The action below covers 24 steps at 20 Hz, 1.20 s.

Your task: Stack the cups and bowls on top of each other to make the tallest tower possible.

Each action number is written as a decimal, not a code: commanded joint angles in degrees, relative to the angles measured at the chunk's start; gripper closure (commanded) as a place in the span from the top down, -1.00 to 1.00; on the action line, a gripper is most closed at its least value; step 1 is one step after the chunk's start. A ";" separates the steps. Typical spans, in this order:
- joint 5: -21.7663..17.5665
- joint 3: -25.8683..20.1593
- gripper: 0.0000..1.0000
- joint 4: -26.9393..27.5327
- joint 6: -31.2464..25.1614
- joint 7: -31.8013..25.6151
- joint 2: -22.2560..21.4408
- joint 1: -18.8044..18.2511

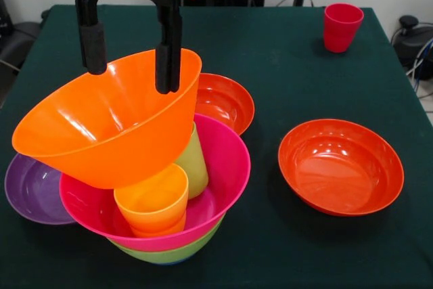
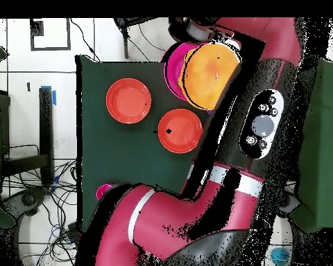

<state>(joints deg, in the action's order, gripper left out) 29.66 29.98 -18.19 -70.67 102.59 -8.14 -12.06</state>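
while tilted, loose orange bowl (image 1: 108, 123)

- Deep orange bowl (image 1: 108, 123) is covering the top of the lime green cup (image 1: 193, 160) standing in the magenta bowl (image 1: 226, 167).
- Lime-green bowl (image 1: 169, 254) is showing only a sliver under the magenta one.
- Purple bowl (image 1: 30, 191) is lying half behind the pile.
- One red-orange bowl (image 1: 226, 99) is partly hidden behind the tilted orange bowl.
- Overhead, the arm (image 2: 197, 215) is blocking most of the red cup (image 2: 103, 190).
- Gripper (image 1: 128, 59) is running off the top edge.
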 commanded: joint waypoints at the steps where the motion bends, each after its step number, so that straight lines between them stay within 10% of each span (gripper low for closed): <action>1: -5.11 -7.50 1.00 -8.82 1.90 -11.68 -1.15 1.33; 24: -6.59 -10.78 1.00 -12.93 6.71 -10.15 -1.78 2.09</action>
<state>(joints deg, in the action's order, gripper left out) 28.19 26.80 -23.57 -65.87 102.59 -10.87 -11.29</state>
